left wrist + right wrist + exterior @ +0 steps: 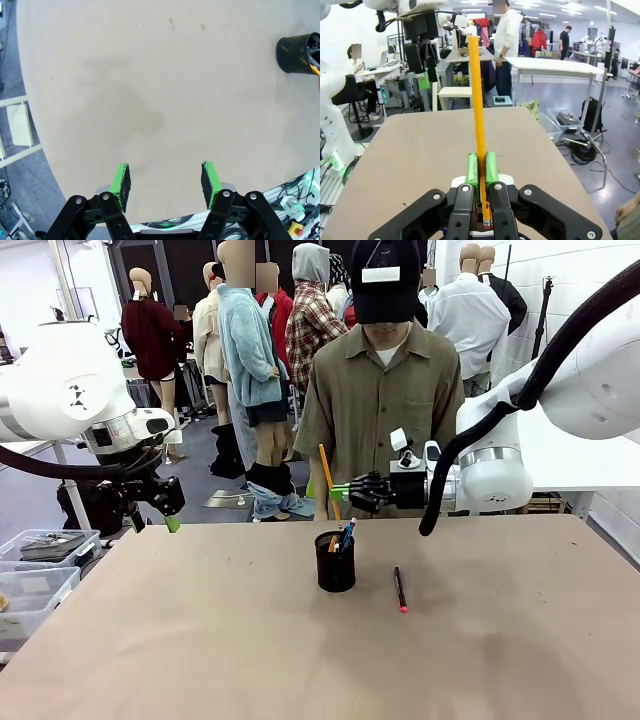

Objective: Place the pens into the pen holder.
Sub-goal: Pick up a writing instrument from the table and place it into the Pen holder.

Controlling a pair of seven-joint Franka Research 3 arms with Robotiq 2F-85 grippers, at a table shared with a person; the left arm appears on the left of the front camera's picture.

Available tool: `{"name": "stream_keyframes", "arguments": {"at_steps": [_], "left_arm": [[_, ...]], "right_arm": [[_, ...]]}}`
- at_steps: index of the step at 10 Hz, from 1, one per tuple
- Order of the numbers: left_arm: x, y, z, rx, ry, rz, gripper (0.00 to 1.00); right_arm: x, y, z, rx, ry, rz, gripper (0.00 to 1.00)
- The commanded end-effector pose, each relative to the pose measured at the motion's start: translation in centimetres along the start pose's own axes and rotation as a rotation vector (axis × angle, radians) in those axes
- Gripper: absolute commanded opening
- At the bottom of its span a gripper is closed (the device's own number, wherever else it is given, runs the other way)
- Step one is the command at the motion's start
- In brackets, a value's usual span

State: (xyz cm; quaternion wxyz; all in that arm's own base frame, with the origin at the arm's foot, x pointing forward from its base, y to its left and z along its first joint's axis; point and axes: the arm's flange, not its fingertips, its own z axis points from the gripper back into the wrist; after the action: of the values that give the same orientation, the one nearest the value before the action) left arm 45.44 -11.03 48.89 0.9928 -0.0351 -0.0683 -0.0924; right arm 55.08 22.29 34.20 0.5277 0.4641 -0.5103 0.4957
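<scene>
Now, pens [345, 536] in pen holder [335, 570], yellow pen [327, 478] aloft.

The right arm comes in from three o'clock with its wrist level. The right gripper [345, 490] points toward nine o'clock, fingers pinched tight on a yellow-orange pen [326, 472]. At nine o'clock, the left gripper [160, 520] hangs pointing down, jaws spread wide with nothing between them.

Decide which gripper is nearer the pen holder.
Right. The right gripper, clamping the yellow-orange pen, hangs above the pen holder; the left gripper is far off to its left.
</scene>
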Motion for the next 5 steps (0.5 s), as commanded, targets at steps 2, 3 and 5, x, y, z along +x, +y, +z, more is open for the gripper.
{"name": "stream_keyframes", "arguments": {"at_steps": [2,3,5], "left_arm": [[0.0,0.0,0.2,0.014,0.003,0.008,0.74],[0.0,0.0,0.2,0.014,0.003,0.008,0.74],[0.0,0.0,0.2,0.014,0.003,0.008,0.74]], "right_arm": [[-0.9,-1.4,-1.1,0.085,-0.021,-0.025,0.0],[-1.2,-1.9,-1.4,0.103,-0.027,-0.033,0.0],[-1.5,-1.9,-1.7,0.139,-0.028,-0.054,0.0]]}}
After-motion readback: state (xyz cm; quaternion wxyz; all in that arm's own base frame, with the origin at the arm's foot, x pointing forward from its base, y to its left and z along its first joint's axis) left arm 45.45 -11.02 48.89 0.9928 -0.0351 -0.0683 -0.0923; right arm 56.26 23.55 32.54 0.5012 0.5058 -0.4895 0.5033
